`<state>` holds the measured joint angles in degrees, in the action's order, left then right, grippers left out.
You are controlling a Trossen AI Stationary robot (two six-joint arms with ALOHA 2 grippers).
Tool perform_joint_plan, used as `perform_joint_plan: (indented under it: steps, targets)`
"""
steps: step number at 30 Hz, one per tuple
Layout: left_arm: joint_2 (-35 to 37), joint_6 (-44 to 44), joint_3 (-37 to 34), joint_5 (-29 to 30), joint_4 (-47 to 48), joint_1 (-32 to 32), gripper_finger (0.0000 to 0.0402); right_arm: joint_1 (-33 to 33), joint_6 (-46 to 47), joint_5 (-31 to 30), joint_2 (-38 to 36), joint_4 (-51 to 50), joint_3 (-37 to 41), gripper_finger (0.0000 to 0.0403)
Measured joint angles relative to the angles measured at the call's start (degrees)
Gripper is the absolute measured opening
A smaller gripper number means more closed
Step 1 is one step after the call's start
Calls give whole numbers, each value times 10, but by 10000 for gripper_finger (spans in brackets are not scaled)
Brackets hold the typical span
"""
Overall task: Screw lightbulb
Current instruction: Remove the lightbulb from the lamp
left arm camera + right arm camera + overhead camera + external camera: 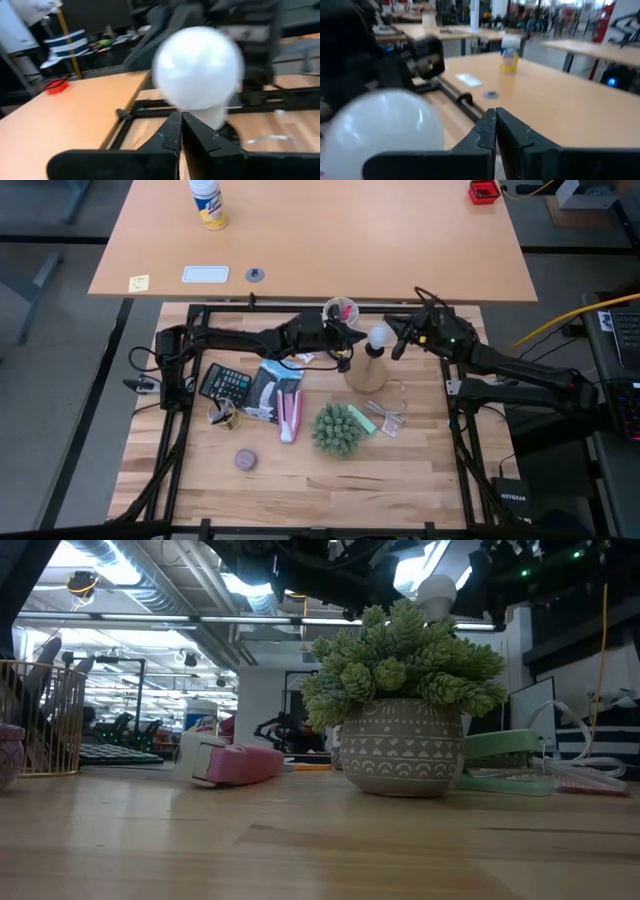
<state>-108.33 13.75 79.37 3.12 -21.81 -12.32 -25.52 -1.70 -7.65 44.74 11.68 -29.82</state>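
White frosted lightbulb (379, 336) sits upright near the desk's (290, 475) far edge, between left gripper (345, 352) and right gripper (397, 348), both jaws clenched empty

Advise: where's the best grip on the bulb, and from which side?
Probably the round glass top of the bulb, taken from above or from the right, where the right claw is. It stands upright on the wooden base, globe up and free on all sides. The left claw sits shut beside its neck.
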Motion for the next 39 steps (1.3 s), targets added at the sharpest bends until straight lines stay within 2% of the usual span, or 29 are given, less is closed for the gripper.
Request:
perform_joint_plan:
  steps: [5,10,17,21,27,39]
  targets:
    - [1,1,0,32,-1,-7,5,0,-5,4,-48,4,0,17]
    - [1,-11,0,48,-38,-18,5,0,18,54,-121,-45,0,17]
    - [1,-21,0,-14,-67,-28,5,0,73,120,-180,-132,0,17]
    - [1,-22,0,-32,-66,-24,5,0,78,122,-175,-147,0,17]
    - [1,-17,0,-40,-45,-18,5,0,78,123,-130,-142,0,17]
    - [1,-13,0,-40,-36,-4,5,0,67,117,-50,-67,0,17]
